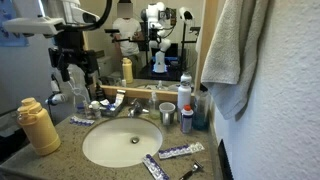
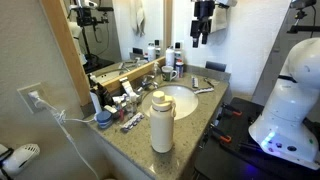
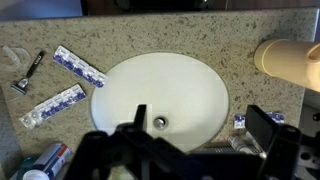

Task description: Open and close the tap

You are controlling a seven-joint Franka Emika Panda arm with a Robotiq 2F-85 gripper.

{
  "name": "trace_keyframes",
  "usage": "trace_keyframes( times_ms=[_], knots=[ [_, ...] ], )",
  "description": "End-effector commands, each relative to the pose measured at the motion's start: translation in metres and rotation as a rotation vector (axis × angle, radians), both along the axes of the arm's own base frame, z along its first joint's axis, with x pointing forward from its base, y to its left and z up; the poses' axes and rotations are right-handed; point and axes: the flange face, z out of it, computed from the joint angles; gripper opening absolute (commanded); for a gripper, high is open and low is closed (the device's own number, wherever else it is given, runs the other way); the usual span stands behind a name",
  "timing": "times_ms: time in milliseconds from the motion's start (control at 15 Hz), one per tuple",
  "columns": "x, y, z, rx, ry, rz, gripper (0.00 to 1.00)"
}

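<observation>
The tap [image 1: 135, 108] is a small chrome faucet at the back rim of the white oval basin [image 1: 108, 150], between basin and mirror. In the wrist view only a chrome part of it [image 3: 238, 143] shows at the bottom, behind the gripper body. My gripper [image 1: 70, 68] hangs high above the counter, up and to the side of the tap, touching nothing. It also shows at the top of an exterior view [image 2: 203, 28]. In the wrist view the fingers [image 3: 200, 125] are spread wide and empty over the basin [image 3: 150, 80].
A yellow bottle [image 1: 38, 126] stands by the basin. A white cup [image 1: 166, 116] and a clear soap pump bottle [image 1: 185, 100] stand beside the tap. Foil packets [image 3: 78, 65] and a razor [image 3: 28, 72] lie at the counter's front. A towel [image 1: 235, 50] hangs on the wall.
</observation>
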Motion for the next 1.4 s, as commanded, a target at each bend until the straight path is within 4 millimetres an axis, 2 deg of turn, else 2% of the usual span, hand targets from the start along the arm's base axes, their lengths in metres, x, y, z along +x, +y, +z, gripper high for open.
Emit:
trace_keyframes(
  times_ms=[0, 733, 1000, 1333],
  knots=[
    [0.0, 0.0, 0.001, 0.0, 0.001, 0.0, 1.0],
    [0.003, -0.004, -0.001, 0.01, 0.001, -0.011, 1.0],
    [0.042, -0.008, -0.025, 0.026, -0.005, 0.017, 1.0],
    [0.112, 0.009, -0.073, -0.029, -0.021, 0.089, 1.0]
  ],
)
